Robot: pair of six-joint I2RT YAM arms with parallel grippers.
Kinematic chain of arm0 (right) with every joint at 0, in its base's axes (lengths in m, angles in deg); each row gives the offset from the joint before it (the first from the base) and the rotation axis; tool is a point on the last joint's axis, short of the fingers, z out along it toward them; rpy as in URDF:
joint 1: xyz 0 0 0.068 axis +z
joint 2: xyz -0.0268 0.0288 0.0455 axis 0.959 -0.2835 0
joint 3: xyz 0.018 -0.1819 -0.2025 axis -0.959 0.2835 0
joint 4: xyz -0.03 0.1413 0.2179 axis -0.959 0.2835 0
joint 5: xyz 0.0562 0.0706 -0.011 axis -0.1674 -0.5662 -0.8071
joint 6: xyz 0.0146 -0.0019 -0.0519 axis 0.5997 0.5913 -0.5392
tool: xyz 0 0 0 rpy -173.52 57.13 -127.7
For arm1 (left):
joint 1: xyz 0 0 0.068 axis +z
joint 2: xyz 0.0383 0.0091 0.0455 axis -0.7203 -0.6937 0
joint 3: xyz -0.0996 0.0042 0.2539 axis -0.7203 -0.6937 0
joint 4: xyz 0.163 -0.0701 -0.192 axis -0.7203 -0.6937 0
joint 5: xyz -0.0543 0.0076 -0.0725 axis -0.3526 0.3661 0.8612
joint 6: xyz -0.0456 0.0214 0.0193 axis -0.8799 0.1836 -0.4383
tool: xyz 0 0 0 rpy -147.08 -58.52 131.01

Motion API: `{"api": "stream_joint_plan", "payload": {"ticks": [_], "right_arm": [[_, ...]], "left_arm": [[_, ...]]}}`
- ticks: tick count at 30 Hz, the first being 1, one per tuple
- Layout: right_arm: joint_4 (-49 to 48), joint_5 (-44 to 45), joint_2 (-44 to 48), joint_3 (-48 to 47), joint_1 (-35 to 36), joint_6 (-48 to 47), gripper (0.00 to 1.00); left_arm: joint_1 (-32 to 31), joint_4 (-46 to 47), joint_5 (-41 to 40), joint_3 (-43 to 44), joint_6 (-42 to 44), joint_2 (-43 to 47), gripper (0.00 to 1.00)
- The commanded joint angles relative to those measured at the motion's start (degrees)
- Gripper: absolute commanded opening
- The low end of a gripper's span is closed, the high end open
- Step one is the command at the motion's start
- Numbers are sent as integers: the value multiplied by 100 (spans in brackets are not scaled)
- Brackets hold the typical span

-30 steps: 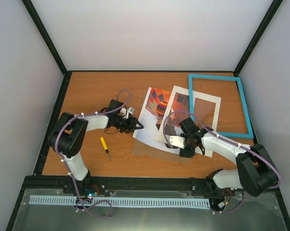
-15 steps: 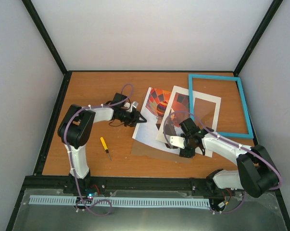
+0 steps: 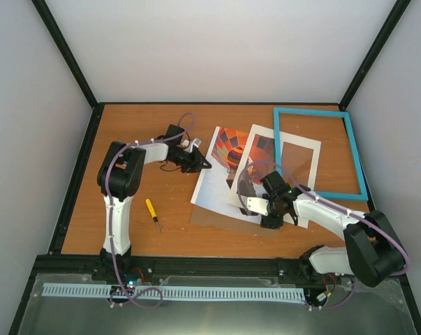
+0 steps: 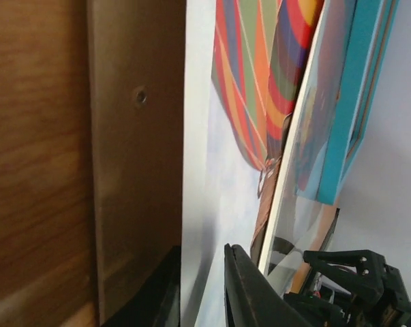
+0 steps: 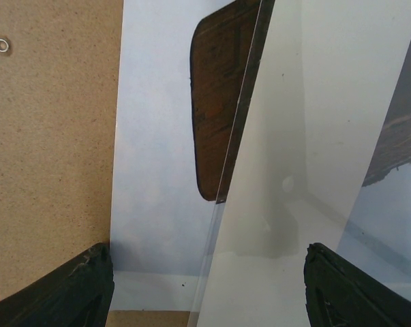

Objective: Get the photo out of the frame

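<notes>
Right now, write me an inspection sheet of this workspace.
Surface: wooden table.
Job's things: photo lies outside the frame, which sits at the far right with no print in it.
Clutter: white mat over the photo; backing board under it; yellow screwdriver.
Grippers: left gripper narrowly open at the photo's edge; right gripper wide open above the photo.
Cables: purple cable along each arm.
Surroundings: pale walls, black posts.

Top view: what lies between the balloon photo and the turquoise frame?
The white mat lies there, covering the right part of the photo and reaching the left side of the frame. The top view shows it.
</notes>
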Motion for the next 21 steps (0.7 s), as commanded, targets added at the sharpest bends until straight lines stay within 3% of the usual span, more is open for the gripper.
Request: {"api": "stream_joint_plan", "payload": {"ticks": [1,9,15,21], "right_arm": [[-387,85,-305,347,54,83,74],[-394,70,-343,321,54,80,74],[177,191,73,-195,38,213,74],[1114,-132,1012,-1057,-104,239,81]], "left_arm": [[46,-105,470,350,291,-122,14],[16,-62,638,289,366,-90,18],[-18,-413,130,196,541,233,2],[245,-519,-392,-811,490,1373,1]]}}
